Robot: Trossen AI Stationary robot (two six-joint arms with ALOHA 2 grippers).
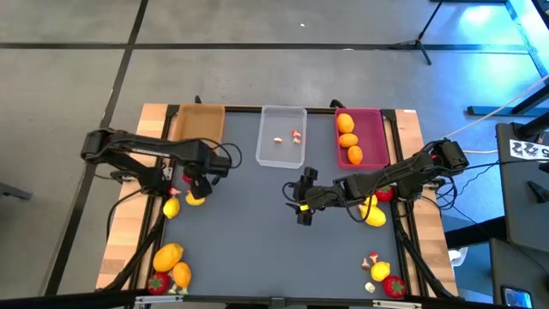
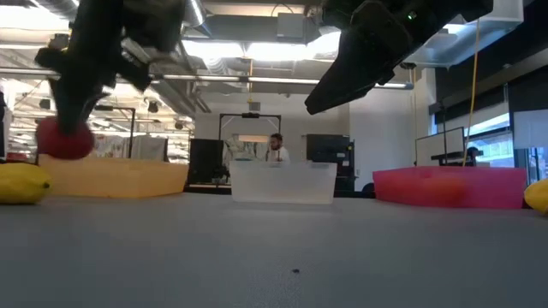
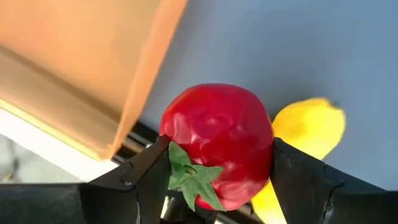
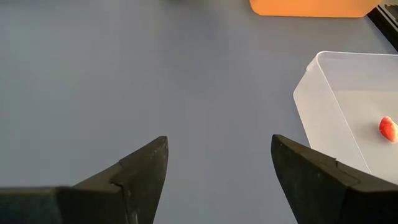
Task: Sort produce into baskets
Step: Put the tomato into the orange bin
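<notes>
A red tomato with a green top sits between the fingers of my left gripper, which points down beside the tan basket. In the low view the tomato hangs above the table. Two yellow lemons lie on the mat right below it. My right gripper stands open over the middle of the mat, nothing between its fingers. The clear basket has small red-and-white bits in it. The pink basket has oranges in it. My left gripper pinches the tomato between its two fingers, one on each side of its red body, with the green top toward the wrist. The fingers come from above, pointing steeply down. The tomato is lifted clear of the table and of the lemon below.
More produce lies at the near left corner and near right corner. Lemons and a tomato lie under the right arm. The mat between the grippers and the near edge is free room.
</notes>
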